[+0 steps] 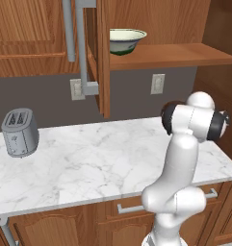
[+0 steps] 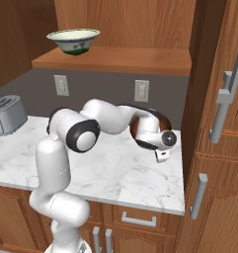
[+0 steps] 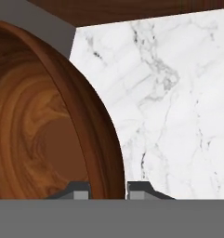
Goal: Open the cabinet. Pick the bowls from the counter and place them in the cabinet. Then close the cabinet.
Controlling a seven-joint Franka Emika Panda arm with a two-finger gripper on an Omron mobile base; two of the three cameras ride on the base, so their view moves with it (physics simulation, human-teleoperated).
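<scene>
The cabinet (image 1: 104, 57) stands open, and its wooden shelf (image 2: 135, 60) carries the pale cream bowl (image 1: 127, 40) (image 2: 73, 40). The dark brown bowl (image 3: 48, 130) is at the right end of the counter (image 2: 125, 173), near the back wall. My gripper (image 3: 108, 190) is shut on this bowl's rim, one fingertip inside and one outside. In the right base view a sliver of the brown bowl (image 2: 164, 120) shows behind the hand. Whether the bowl rests on the marble or hangs just above it, I cannot tell.
A silver toaster (image 1: 20, 132) (image 2: 7, 114) stands at the counter's left end. Wall outlets (image 1: 157, 83) sit under the shelf. The open right door with its grey bar handle (image 2: 223, 101) juts out beside the hand, and the left door's handle (image 1: 82, 48) hangs over the counter.
</scene>
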